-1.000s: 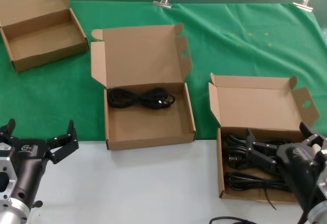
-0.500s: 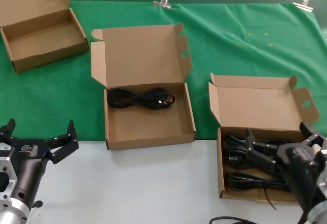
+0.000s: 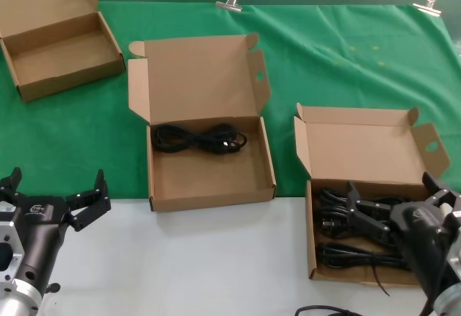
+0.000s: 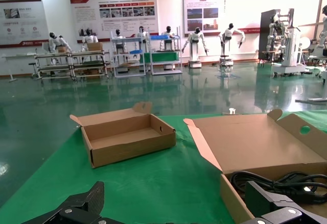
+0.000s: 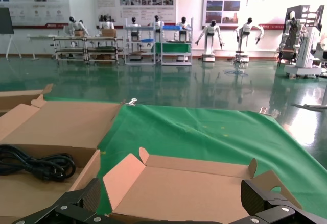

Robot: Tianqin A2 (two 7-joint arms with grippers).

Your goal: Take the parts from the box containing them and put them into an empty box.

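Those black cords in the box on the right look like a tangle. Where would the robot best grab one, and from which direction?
Probably from straight above, across the middle of a cord bundle. The bundles lie flat and long in the low box, so the walls block a sideways approach. The open right gripper already hovers over them; the left gripper waits open.
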